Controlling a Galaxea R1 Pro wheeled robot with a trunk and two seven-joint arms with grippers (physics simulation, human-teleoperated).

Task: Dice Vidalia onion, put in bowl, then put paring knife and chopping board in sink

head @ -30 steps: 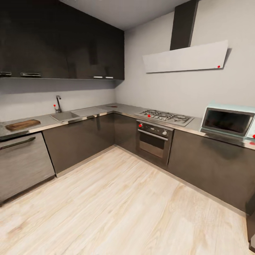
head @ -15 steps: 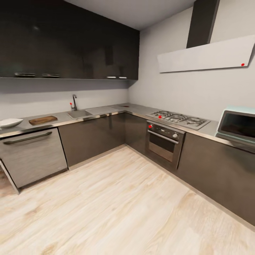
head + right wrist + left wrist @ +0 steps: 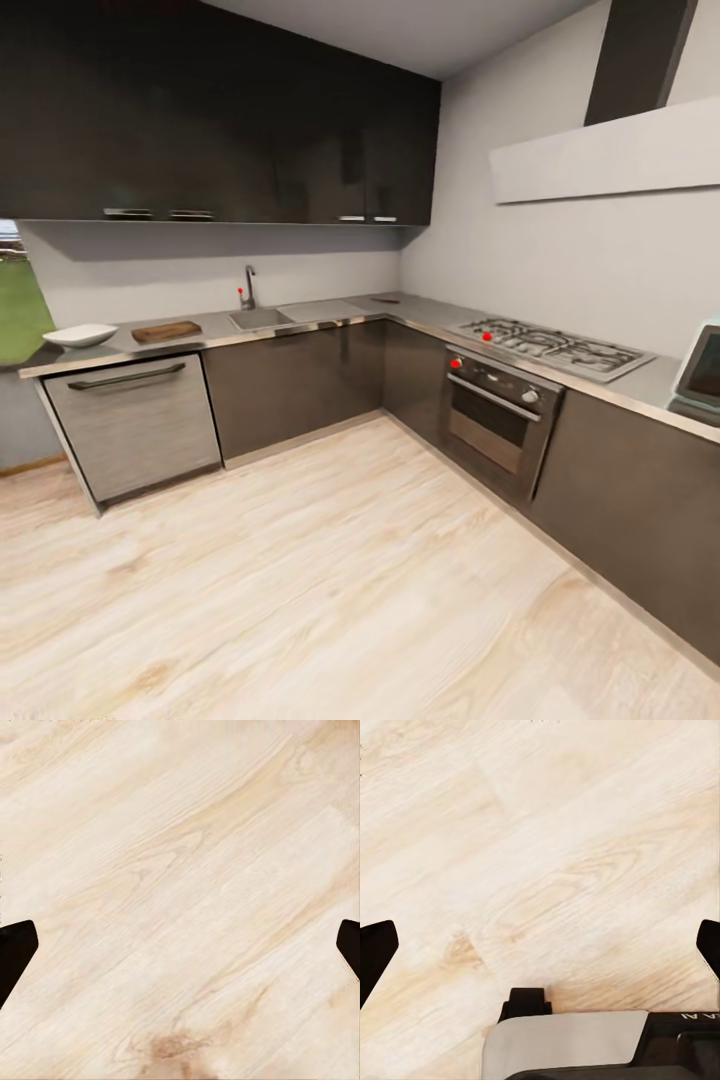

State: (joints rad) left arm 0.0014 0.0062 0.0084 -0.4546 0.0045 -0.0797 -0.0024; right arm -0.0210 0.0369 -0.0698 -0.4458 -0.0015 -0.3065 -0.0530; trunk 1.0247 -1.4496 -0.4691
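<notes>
Ahead, oven (image 3: 497,420) and dishwasher (image 3: 135,425) flank floor (image 3: 330,580).

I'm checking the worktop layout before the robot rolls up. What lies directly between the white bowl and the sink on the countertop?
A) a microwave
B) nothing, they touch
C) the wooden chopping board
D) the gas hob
C: in the head view the chopping board lies flat on the countertop, with the bowl on one side of it and the sink on the other.
</notes>
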